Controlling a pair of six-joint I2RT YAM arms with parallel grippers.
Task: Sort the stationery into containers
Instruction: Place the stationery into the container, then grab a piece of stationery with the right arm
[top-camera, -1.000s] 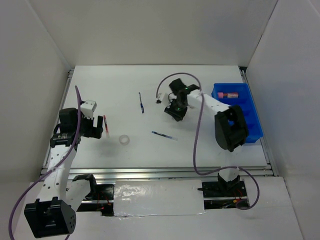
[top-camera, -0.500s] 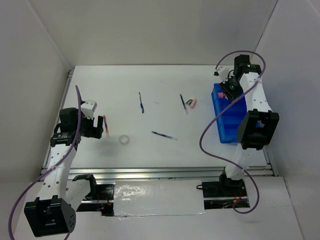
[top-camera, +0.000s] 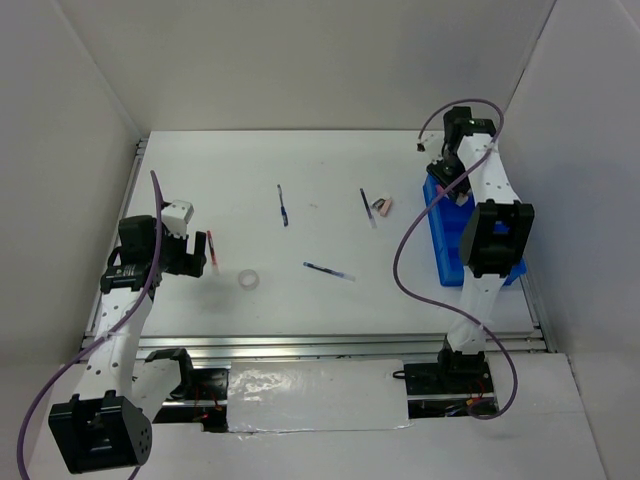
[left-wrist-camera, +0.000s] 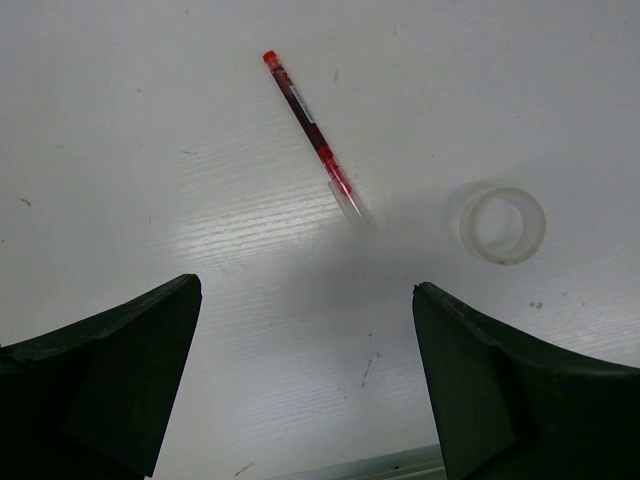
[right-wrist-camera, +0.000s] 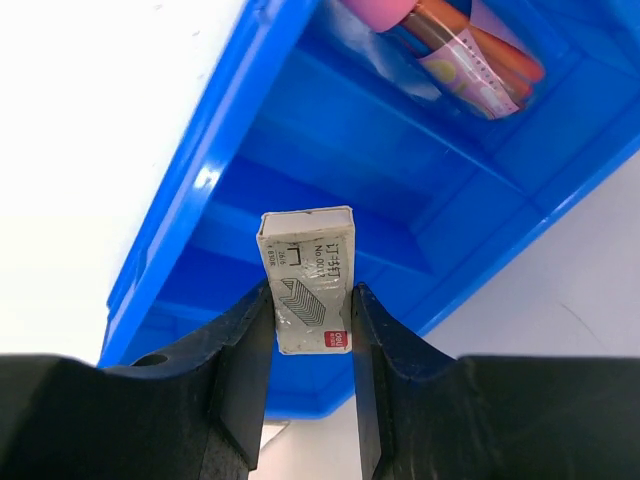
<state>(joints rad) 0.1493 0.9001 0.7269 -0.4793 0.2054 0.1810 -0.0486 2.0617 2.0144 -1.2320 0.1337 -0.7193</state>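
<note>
Tabletop (top-camera: 300, 310): pen (left-wrist-camera: 315, 140), tape ring (left-wrist-camera: 503, 224) near L claw (left-wrist-camera: 305, 290); R claw (right-wrist-camera: 310, 300) pinches box (right-wrist-camera: 306, 270).

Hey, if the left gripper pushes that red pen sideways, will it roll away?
Probably: the red pen looks thin and round, lying flat on the smooth table, so a sideways push would likely roll it. Its straight barrel suggests it is stiff and light, so the open left gripper should lift it if closed across it.
</note>
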